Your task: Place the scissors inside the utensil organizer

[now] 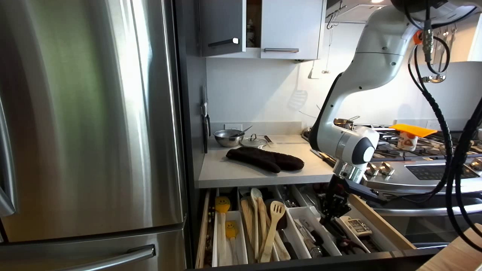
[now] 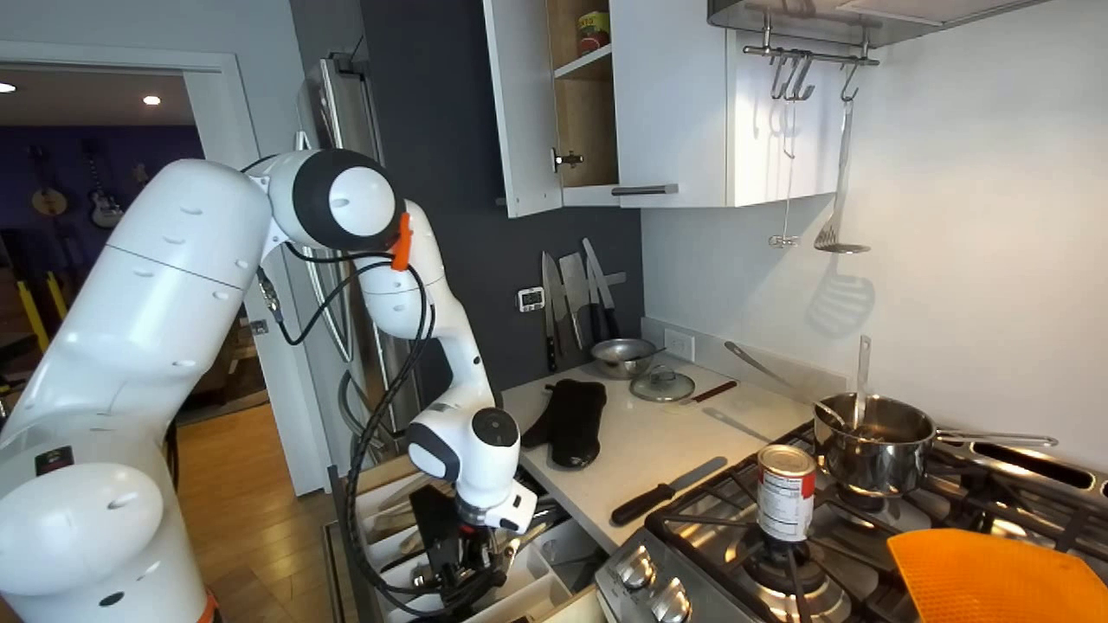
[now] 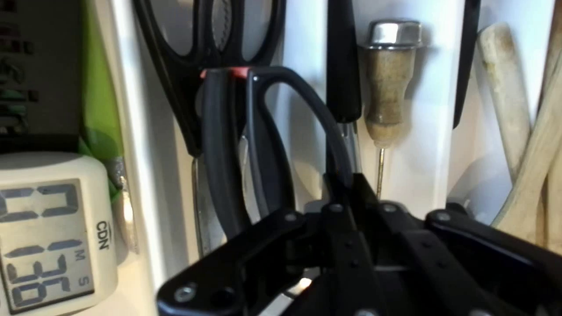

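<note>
Gripper (image 3: 347, 186) looks clamped on scissors (image 3: 270, 171) by one handle; should let them fully settle inside organizer (image 3: 140, 147) before releasing

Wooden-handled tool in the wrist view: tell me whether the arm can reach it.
Probably not yet: the pincer seems closed on the scissors, so it would need to let go first. The wooden-handled tool has its grip uncovered, close by.

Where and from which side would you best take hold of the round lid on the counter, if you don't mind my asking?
By its raised handle, probably from straight above. The round lid lies flat on the counter, leaving little edge to grip, and the metal bowl stands close beside it, whereas the handle rises from the middle.
</note>
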Controlling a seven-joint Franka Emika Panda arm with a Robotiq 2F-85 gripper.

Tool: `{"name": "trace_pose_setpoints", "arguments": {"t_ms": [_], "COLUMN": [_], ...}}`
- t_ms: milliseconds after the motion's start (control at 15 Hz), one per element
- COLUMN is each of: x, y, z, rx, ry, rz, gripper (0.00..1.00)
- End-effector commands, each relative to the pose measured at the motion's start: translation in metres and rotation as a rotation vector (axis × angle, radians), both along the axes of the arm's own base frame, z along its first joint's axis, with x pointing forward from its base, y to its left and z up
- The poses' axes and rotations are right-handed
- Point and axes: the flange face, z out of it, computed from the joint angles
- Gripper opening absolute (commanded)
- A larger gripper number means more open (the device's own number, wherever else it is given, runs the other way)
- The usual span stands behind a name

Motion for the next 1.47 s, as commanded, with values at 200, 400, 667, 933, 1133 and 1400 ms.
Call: {"name": "trace_pose_setpoints", "arguments": {"t_ms": [200, 400, 667, 933, 1133, 1400], "x": [-0.029, -0.035, -0.041, -0.042, -0.043, -0.043], "y": [0.006, 0.006, 0.005, 0.007, 0.008, 0.008], "z": [0.012, 0.008, 0.002, -0.004, -0.008, -0.011], "rx": [-0.027, -0.047, -0.051, -0.051, -0.055, -0.059], "ry": [0.027, 0.045, 0.068, 0.089, 0.104, 0.116], "rz": [-0.131, -0.166, -0.19, -0.197, -0.207, -0.22], "gripper": [0.02, 0.02, 0.02, 0.02, 0.02, 0.33]}}
